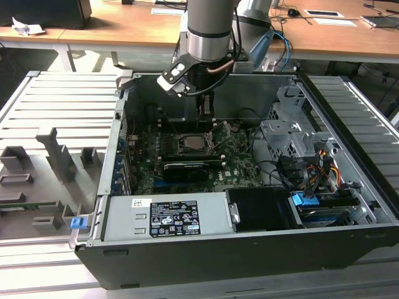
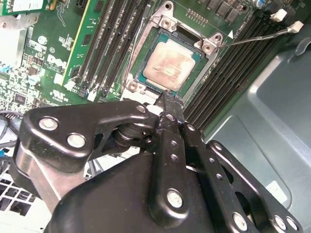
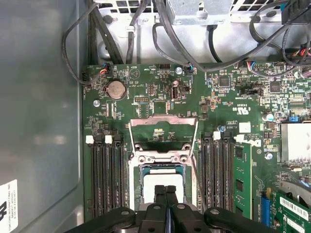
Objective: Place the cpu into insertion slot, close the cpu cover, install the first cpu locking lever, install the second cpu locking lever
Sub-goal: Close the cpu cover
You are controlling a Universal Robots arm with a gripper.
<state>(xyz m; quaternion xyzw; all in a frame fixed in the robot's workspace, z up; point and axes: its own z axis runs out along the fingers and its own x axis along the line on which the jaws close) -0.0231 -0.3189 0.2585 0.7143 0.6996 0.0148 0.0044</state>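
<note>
**Chip in its socket, cover open, fingers closed just above**

We're inside the open black computer case, and the grey-and-silver arm reaches straight down over the green motherboard.

In both wrist views the cpu lies flat in the socket. It's a small square chip with a smooth, pale silvery top that looks faintly tan and smudged in the second wrist view. A dark border and a bright metal rim with round screw heads frame it.

The cover is open. It's a thin silver frame folded back off the socket, and the green board shows through its square opening.

From one corner of the socket a locking lever, thin and wiry, angles out across the long black memory slots.

The gripper is made of matte black links with shiny rivets, narrowing to two slim fingers. They are pressed together side by side with nothing between them. The tips hang over the near edge of the chip, and I cannot tell whether they touch it.

In the exterior view the gripper hangs above the middle of the board. A long black card lies just beyond the socket toward the camera, and next comes a silvery box with a label on it. A round coin battery gleams on the board past the open cover.
</note>
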